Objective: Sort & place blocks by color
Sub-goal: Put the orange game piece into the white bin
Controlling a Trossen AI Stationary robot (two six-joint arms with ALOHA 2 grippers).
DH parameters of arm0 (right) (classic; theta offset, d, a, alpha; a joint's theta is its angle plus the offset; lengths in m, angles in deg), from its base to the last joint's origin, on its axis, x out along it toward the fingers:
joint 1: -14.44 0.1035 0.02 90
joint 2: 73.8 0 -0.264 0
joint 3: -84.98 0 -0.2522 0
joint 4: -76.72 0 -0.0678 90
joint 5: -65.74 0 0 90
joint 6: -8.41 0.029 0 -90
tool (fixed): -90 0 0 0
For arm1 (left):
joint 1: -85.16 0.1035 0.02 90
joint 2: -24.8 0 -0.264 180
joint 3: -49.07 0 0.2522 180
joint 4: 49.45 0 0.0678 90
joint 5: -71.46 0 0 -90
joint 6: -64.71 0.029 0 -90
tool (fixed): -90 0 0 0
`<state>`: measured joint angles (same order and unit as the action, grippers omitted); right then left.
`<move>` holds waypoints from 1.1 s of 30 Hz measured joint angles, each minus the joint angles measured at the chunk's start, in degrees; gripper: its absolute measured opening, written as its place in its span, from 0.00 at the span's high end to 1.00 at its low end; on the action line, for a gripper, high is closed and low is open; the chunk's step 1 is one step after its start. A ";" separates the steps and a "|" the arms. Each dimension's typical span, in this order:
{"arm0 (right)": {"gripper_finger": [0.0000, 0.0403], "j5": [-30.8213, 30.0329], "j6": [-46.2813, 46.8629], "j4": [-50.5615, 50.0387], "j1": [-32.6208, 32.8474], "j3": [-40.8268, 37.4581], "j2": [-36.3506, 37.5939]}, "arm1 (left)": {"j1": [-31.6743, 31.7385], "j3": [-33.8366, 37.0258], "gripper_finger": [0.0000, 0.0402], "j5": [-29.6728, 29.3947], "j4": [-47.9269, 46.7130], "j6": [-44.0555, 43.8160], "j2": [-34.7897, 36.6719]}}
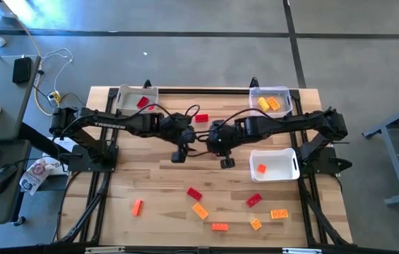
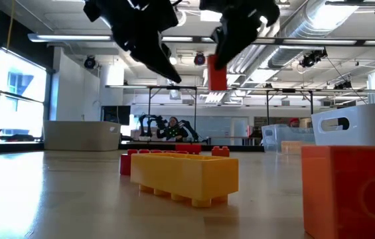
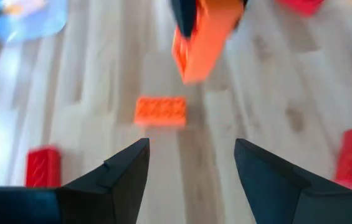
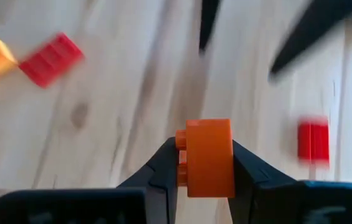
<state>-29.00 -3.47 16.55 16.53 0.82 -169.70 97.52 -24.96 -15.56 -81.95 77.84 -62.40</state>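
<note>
Above the middle of the tabletop (image 1: 150,187), an orange block (image 4: 208,157) hangs clenched in the right claw (image 4: 205,163), lifted clear of the pale wood planks. Just beside it the left claw (image 3: 191,163) is released, fingers spread and holding nothing. More blocks (image 1: 220,209), red and orange, lie scattered over the near planks, and three bins (image 1: 275,164) each hold one or two. Beyond the far edge stretches a bright hall with ceiling ducts (image 2: 346,26) and a tall window (image 2: 21,93)
</note>
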 joint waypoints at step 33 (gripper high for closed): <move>0.82 -14.12 51.00 -43.48 9.67 -8.44 0.58 | -0.02 0.02 0.45 -5.37 -5.47 -0.99 0.00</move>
<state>-43.13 47.54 -26.94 26.20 -7.62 -169.12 97.50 -24.94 -20.94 -87.42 76.85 -62.40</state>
